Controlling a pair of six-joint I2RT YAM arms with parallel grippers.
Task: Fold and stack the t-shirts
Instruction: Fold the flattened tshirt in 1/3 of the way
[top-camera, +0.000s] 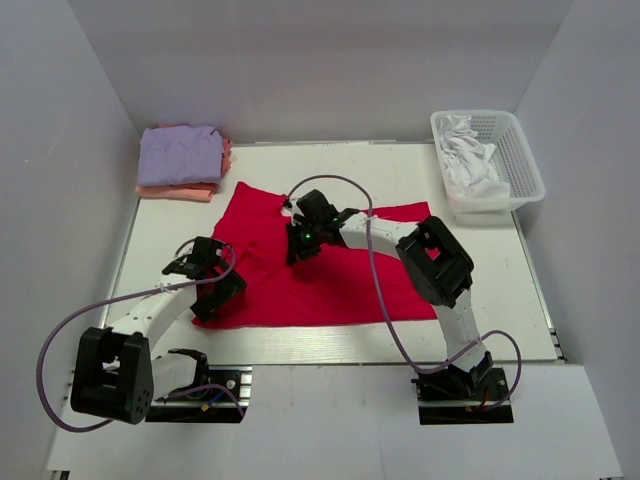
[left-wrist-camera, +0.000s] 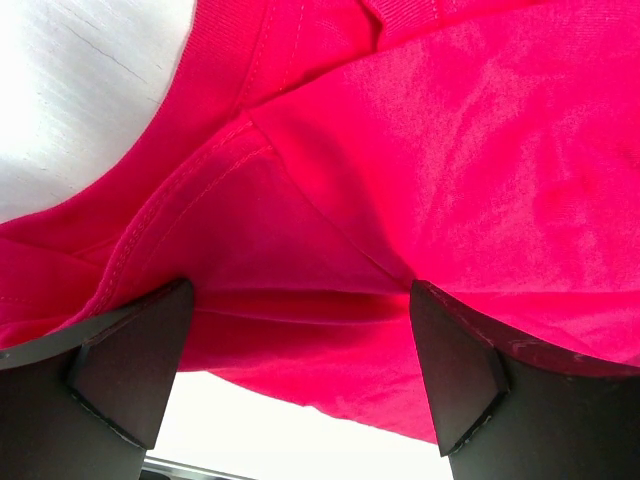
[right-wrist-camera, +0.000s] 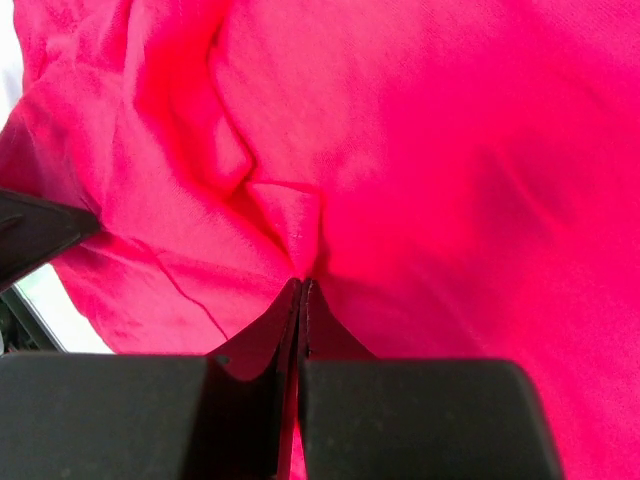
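A large bright red t-shirt (top-camera: 330, 275) lies spread, partly folded, on the white table. A lavender t-shirt (top-camera: 180, 153) lies folded on a salmon-pink one (top-camera: 175, 191) at the back left. My left gripper (top-camera: 212, 290) is open at the red shirt's near left edge; in the left wrist view its fingers (left-wrist-camera: 130, 365) stand wide apart with the shirt's hem (left-wrist-camera: 300, 330) between them. My right gripper (top-camera: 300, 245) is shut on a pinch of red cloth (right-wrist-camera: 295, 225) near the shirt's middle.
A white lattice basket (top-camera: 520, 165) holding white cloth (top-camera: 470, 160) stands at the back right. White walls close the table at the back and sides. The bare tabletop (top-camera: 340, 340) runs along the near edge in front of the shirt.
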